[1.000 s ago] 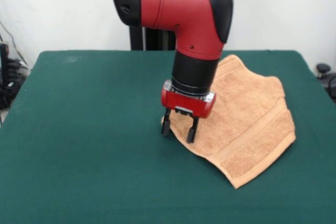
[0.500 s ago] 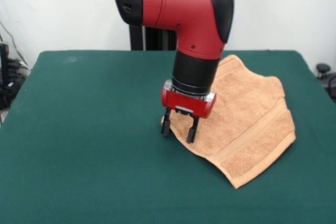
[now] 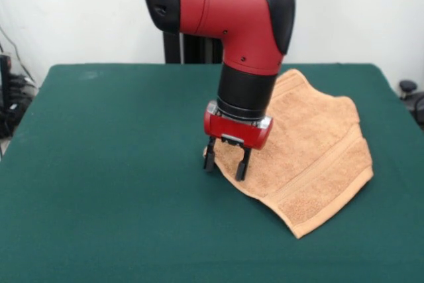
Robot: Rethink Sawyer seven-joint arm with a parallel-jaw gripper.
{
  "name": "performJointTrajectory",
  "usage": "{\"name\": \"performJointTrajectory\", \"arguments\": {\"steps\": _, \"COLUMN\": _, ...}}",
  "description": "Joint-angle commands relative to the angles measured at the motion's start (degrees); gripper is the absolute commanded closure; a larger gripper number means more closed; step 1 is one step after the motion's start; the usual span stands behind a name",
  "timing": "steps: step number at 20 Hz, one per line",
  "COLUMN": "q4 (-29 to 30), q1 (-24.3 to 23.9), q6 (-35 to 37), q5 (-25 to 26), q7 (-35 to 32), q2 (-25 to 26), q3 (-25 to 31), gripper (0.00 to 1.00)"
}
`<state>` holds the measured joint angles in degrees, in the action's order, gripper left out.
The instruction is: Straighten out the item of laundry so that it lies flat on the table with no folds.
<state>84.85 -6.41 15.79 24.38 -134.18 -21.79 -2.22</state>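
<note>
The item of laundry is a tan terry towel with a woven band near its lower right hem, lying spread on the right half of the dark green table. Its left part is hidden behind the arm. My gripper points down at the towel's left edge, open, with one finger just off the cloth on the left and the other over the towel. Nothing is held between the fingers.
The red and black arm comes down over the middle of the table and covers the towel's far left corner. Dark equipment stands beyond the table's left edge and right edge.
</note>
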Motion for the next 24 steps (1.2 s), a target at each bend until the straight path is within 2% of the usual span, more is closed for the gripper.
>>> {"name": "performJointTrajectory", "arguments": {"steps": 1, "q4": 2.15, "q1": 0.18, "q6": -2.90, "q5": 1.66, "q7": -0.94, "q2": 6.58, "q3": 4.90, "gripper": 0.00}}
{"name": "performJointTrajectory", "arguments": {"steps": 24, "q4": 2.19, "q1": 0.29, "q6": -3.41, "q5": 2.09, "q7": -0.86, "q2": 6.59, "q3": 4.58, "gripper": 0.00}}
